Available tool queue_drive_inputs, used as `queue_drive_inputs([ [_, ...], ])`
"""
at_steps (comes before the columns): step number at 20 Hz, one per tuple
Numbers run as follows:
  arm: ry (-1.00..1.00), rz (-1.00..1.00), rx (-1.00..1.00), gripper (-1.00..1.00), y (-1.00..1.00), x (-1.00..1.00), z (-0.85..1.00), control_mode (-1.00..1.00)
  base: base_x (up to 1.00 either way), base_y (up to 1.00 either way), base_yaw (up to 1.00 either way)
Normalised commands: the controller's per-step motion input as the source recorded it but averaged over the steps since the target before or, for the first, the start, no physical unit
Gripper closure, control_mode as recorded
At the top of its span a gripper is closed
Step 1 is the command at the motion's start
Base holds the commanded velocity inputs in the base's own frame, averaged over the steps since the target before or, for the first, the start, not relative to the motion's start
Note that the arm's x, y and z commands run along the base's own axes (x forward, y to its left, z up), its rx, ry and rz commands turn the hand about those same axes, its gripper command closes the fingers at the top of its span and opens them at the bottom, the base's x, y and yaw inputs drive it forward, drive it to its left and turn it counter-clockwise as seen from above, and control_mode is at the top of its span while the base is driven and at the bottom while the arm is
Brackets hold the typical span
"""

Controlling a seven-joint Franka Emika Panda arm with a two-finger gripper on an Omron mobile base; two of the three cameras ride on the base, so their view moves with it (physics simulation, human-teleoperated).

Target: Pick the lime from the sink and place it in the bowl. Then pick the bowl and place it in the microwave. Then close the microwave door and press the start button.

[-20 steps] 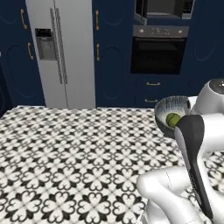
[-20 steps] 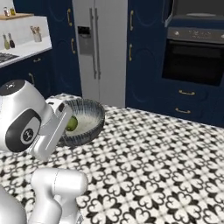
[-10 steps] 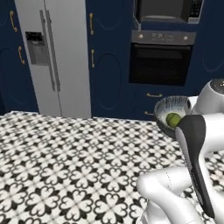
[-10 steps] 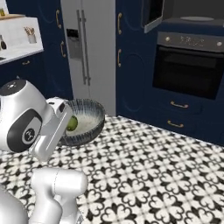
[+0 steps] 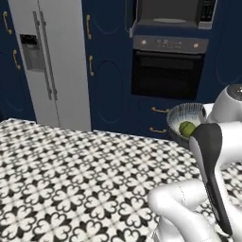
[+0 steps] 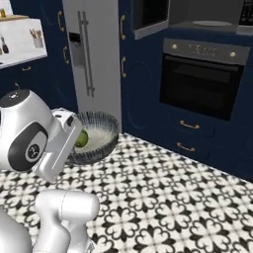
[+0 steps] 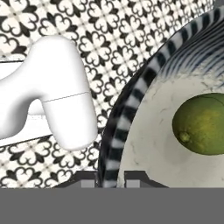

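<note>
Since the earlier frames the whole scene has slid sideways and grown larger in both base views: the base has driven and turned toward the oven wall, so this is camera travel, not the things moving. The fridge point(image 5: 49, 61) now sits at about 10 o'clock in the left base view, and the black oven point(image 5: 168, 71) has come near the centre, with the microwave point(image 5: 172, 14) open-fronted above it at 12 o'clock, its pale turntable plate point(image 6: 212, 23) showing inside the cavity. The microwave door point(image 6: 148, 17) appears to stand swung open on the left of the cavity in the right base view.

The bowl point(image 6: 96, 136) rides along with the arm, held up over the patterned floor point(image 5: 71, 170) rather than resting on any counter, and keeps its place beside the wrist as before. The lime point(image 7: 201, 124) lies inside it, at 3 o'clock in the hand view, clear of the striped rim. The end effector point(image 7: 110, 177) is clamped on that rim at 6 o'clock, one finger tip either side of the bowl's wall.

So the first step looks done, and the carry to the microwave is under way. With the cavity now in front and above, the next move likely calls for lifting the bowl level onto the turntable without tipping out the lime.
</note>
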Motion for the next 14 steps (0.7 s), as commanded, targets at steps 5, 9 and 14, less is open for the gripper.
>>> queue_drive_inputs([
  [5, 0.0, 0.0, 0.0, 1.0, 0.0, 0.0, 0.0, 1.0, 0.38, -1.0, 0.28],
  [9, 0.0, 0.0, 0.0, 1.0, 0.0, 0.0, 0.0, 1.0, 0.82, -1.0, 0.25],
  [14, 0.0, 0.0, 0.0, 1.0, 0.0, 0.0, 0.0, 1.0, 0.97, -0.83, 0.22],
])
